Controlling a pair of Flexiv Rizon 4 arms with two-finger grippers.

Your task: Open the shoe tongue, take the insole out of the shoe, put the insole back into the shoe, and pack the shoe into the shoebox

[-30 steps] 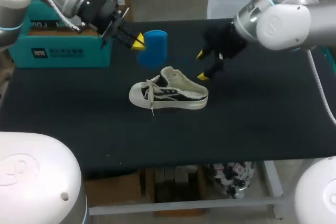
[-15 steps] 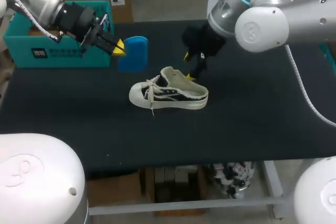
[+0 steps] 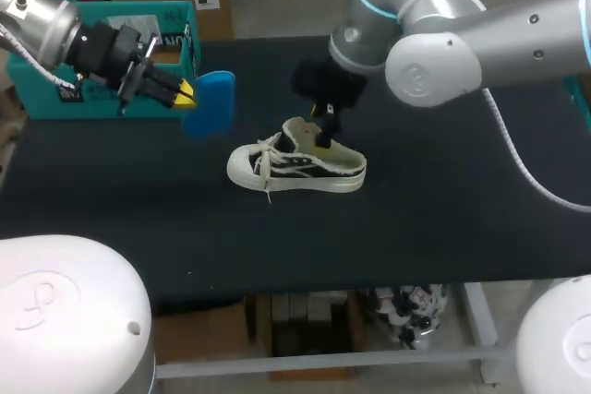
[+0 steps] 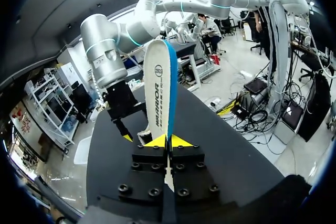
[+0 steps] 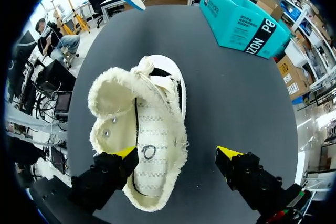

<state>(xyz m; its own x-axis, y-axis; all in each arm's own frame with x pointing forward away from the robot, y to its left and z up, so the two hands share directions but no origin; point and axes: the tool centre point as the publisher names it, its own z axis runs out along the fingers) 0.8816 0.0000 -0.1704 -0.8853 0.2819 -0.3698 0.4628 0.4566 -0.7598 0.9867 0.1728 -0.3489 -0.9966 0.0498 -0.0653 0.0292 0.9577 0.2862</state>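
At the far left rear of the tabletop (image 3: 443, 228) stands the teal shoebox (image 3: 55, 99), open side up and well apart from the work, waiting for the packing step. Just in front of its right end the left pincer (image 4: 168, 141) is clamped on one end of the blue insole (image 4: 161, 93). The insole stands out edge-on along the fingers and hangs above the tabletop, so it is out of the shoe and, I judge, held by its end so the free end can be fed back in first. Near the middle sits the shoe (image 3: 295, 165), upright on its sole with its toe toward the left arm. Its tongue (image 5: 107, 95) is folded forward, which leaves the mouth wide and the pale lining bare. Over the shoe hangs the right pincer (image 5: 184, 153), fingers spread wide and gripping nothing. One tip is over the open mouth and the other is over bare tabletop beside the shoe; contact is unclear. It looks placed to steady the shoe.
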